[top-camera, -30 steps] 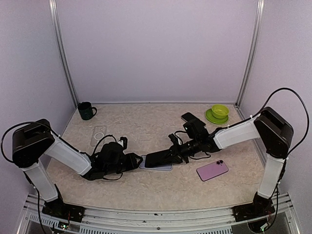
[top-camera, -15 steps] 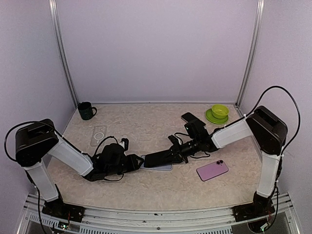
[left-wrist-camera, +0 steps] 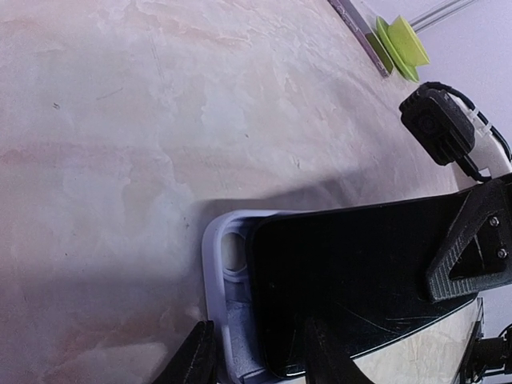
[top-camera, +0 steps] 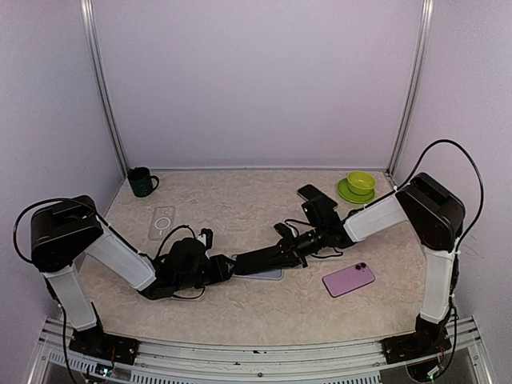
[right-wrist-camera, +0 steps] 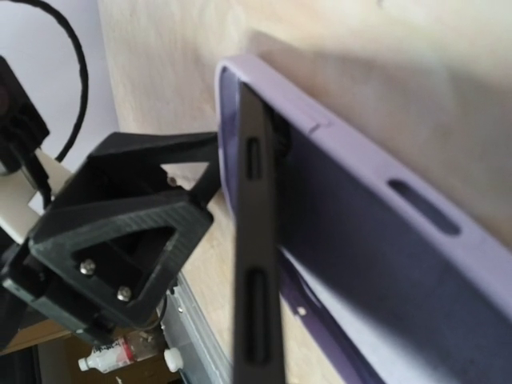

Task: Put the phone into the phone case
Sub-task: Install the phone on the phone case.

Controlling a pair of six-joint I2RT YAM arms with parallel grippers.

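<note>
Phone (top-camera: 258,260) flatter over case (top-camera: 272,274) than before, right claw (top-camera: 280,254) tight on it, left claw (top-camera: 226,268) part-closed on case

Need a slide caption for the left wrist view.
Right pincer holds black slab phone tilted into pale lavender phone case; left pincer straddles the case's end.

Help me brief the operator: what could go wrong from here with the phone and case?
1. The phone sits tilted over the case, one end low and not seated. Pressing now could jam it on the rim.
2. The left gripper is open around the case's end, not gripping it, so the case may twist or slide.
3. The right gripper holds the phone by its far end, so the phone might pivot.
</note>
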